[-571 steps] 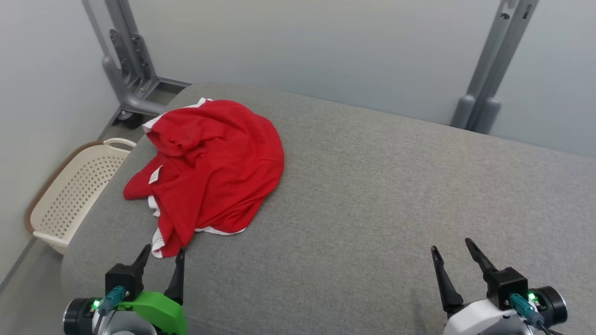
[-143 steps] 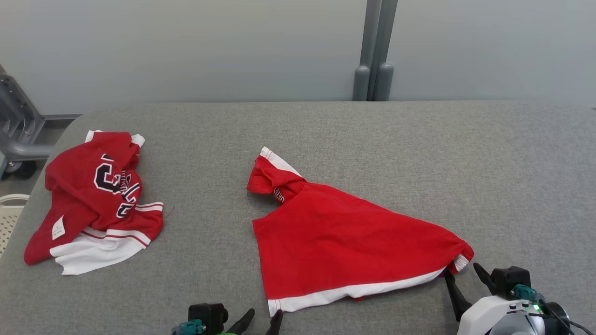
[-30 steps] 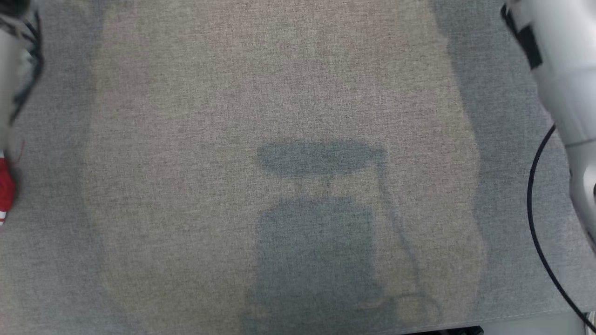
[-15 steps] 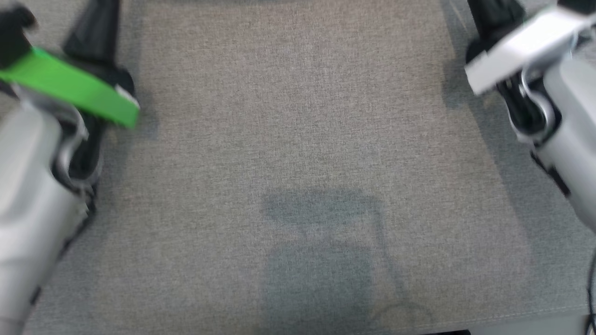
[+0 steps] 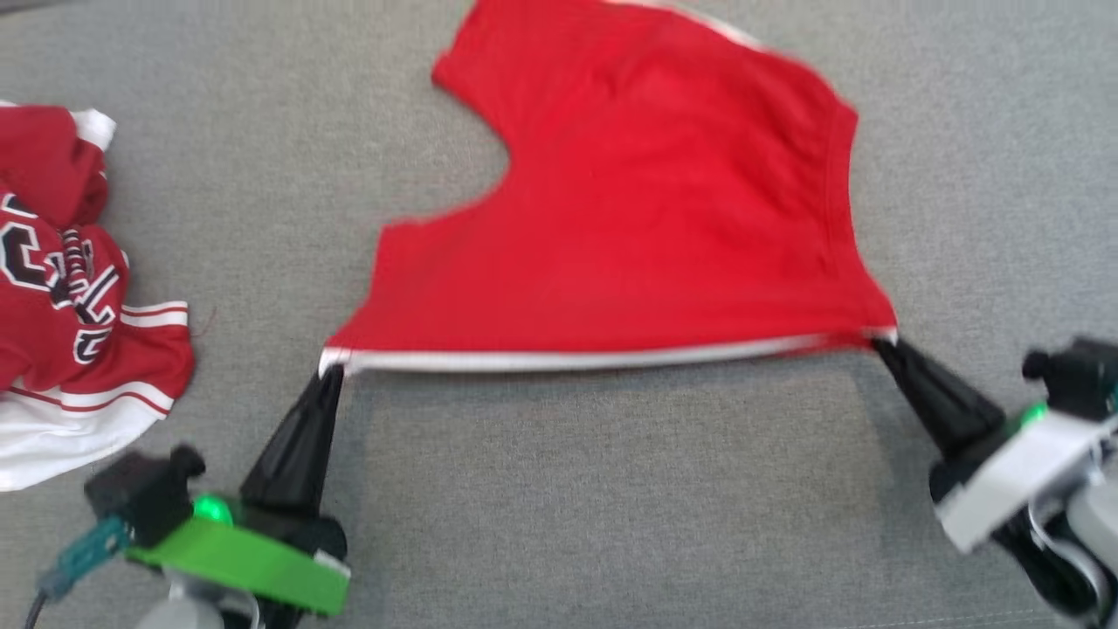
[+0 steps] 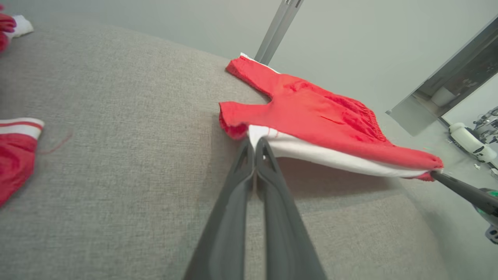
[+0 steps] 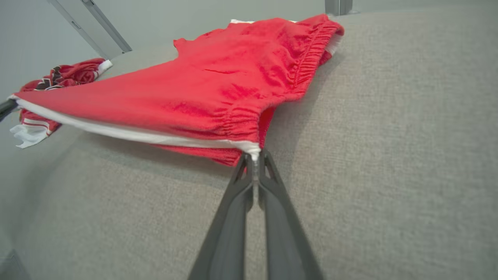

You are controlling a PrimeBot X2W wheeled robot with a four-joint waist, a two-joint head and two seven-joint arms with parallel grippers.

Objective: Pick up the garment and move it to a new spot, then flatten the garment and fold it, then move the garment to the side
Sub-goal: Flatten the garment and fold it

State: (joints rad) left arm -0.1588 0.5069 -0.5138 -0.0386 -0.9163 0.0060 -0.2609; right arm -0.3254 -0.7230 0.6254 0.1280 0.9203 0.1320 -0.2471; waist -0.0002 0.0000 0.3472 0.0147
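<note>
The garment (image 5: 629,201) is a pair of red shorts with a white hem, stretched out over the grey cushion (image 5: 568,489). My left gripper (image 5: 332,371) is shut on its near left corner, and my right gripper (image 5: 876,341) is shut on its near right corner. Between them the white hem (image 5: 594,360) runs taut and lifted slightly off the surface. The left wrist view shows the closed fingers pinching the white edge (image 6: 256,138) of the garment (image 6: 311,112). Seen from the right wrist, that gripper (image 7: 255,157) pinches the elastic-waist corner of the garment (image 7: 218,85).
A second red garment (image 5: 61,288) with black lettering and white stripes lies crumpled at the left of the cushion, also in the right wrist view (image 7: 58,77). Grey metal posts (image 6: 278,27) stand behind the cushion against a pale wall. Bare cushion lies in front of the hem.
The head camera has tilted up, bringing the garment back into view. Both arms have pulled back toward me, and the hem now hangs taut between the two grippers.
</note>
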